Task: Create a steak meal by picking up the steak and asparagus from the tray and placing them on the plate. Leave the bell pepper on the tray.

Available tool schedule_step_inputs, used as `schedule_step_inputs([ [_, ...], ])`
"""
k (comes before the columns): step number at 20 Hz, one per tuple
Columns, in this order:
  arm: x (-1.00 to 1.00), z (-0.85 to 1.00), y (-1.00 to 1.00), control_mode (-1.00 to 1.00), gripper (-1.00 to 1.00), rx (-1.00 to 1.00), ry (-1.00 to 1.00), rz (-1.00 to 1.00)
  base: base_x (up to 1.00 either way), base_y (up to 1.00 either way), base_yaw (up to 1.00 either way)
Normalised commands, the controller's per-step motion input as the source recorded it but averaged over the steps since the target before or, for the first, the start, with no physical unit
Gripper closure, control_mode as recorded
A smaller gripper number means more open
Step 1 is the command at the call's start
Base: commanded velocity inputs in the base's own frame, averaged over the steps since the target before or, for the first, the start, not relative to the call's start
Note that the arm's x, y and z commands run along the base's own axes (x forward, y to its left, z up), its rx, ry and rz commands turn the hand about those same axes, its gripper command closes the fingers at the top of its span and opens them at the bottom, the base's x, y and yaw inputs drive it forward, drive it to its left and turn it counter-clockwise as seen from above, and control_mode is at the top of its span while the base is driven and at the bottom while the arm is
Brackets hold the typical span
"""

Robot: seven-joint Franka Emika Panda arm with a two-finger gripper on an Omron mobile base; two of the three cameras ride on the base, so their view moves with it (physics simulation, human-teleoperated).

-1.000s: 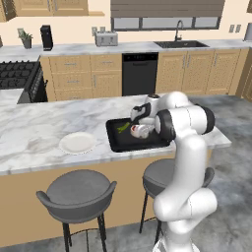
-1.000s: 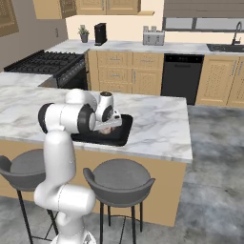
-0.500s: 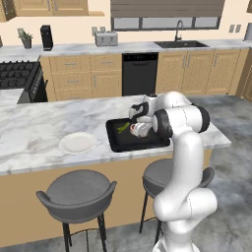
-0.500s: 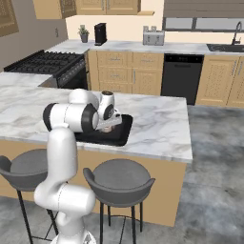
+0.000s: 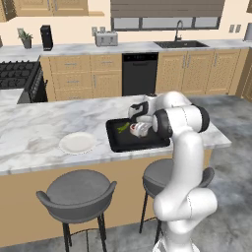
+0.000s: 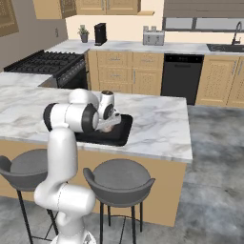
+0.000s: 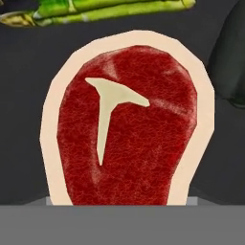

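- Compared with half a second ago, the hand sits a little higher over the tray (image 5: 114, 141); the base views are otherwise framed the same, and the stools, counter and plate lie as before.
- The arm rises from the floor between the stools, bends at a big dark elbow joint over the counter edge, and folds back so the wrist points down at the tray.
- The gripper (image 5: 139, 131) is just above the tray's surface in the left base view; in the right base view the gripper (image 6: 107, 126) is partly hidden behind the forearm.
- I cannot tell whether the fingers are apart or together: the fingertips are not visible in the hand view, and the base views are too small to show them.
- The steak (image 7: 127, 124) is tilted and just starting to lift off the black tray, directly under the hand camera and very close, its pale fat rim and T-shaped streak plain to see.
- The asparagus (image 7: 103, 9) lies just beyond the steak, near it but not touching, on the tray.
- The bell pepper (image 7: 230, 57) is a dark lump at the right edge of the hand view, beside the steak.
- The plate (image 5: 78, 142) sits on the marble counter to the left of the tray, apart from it.
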Motion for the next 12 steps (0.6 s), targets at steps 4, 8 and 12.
schedule_step_inputs([
  [4, -0.51, 0.50, 0.23, -1.00, 1.00, -0.01, -0.10, 0.07, 0.00, 0.00, 0.00],
  [8, -0.49, 0.75, 0.45, -1.00, 1.00, -0.02, -0.02, 0.03, 0.00, 0.00, 0.00],
  [12, -0.48, 0.64, 0.51, -1.00, 1.00, 0.00, 0.00, 0.01, 0.00, 0.00, 0.00],
])
